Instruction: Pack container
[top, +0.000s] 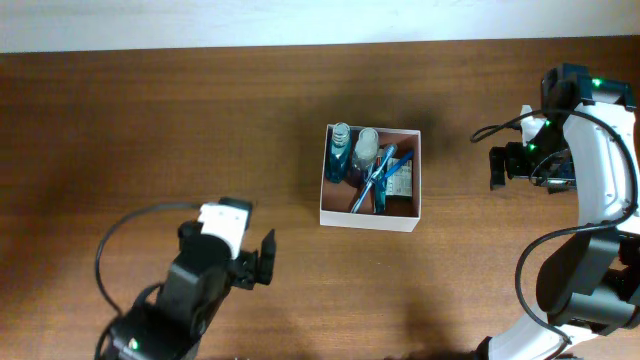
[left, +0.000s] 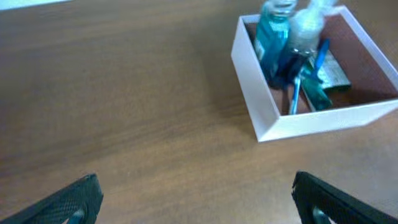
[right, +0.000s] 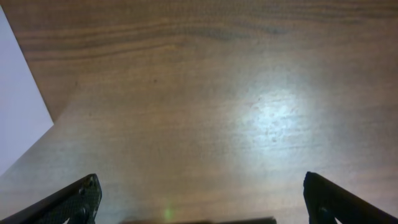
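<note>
The container is a square white box with a pinkish-brown floor, at the table's middle. It holds a teal bottle, a clear bottle, a blue toothbrush and a flat green packet. It also shows at the top right of the left wrist view. My left gripper is open and empty, to the container's lower left. My right gripper is open and empty, to the container's right. The right wrist view shows a white corner at its left edge.
The brown wooden table runs to a white wall edge at the back. The arms' black cables loop at the lower left and right.
</note>
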